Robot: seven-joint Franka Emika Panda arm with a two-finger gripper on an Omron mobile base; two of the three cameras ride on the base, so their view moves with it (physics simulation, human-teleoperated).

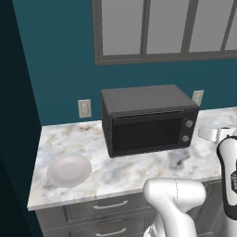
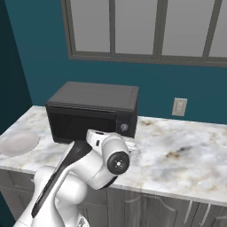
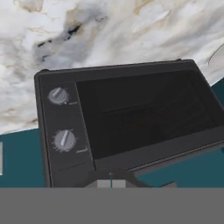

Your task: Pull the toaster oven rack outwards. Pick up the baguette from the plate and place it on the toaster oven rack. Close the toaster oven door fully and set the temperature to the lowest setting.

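The dark toaster oven (image 1: 148, 118) stands on the marble counter against the blue wall. Its toaster oven door (image 3: 144, 113) is shut, and the dark glass hides the toaster oven rack. Two round knobs (image 3: 64, 140) sit on the panel beside the door. The white plate (image 1: 69, 170) lies empty at the counter's left. The baguette is out of view. My gripper (image 3: 110, 183) hovers in front of the oven's knob side, facing it, fingers shut on nothing. The hand view is rolled upside down. My white hand (image 2: 95, 136) hangs just before the oven's front right corner.
Marble counter (image 2: 177, 155) stretches open to the oven's right. Wall outlets (image 1: 84, 108) flank the oven, and a window (image 1: 162, 28) is above it. Grey drawers (image 1: 111, 204) run under the counter edge. A dark wall closes the far left.
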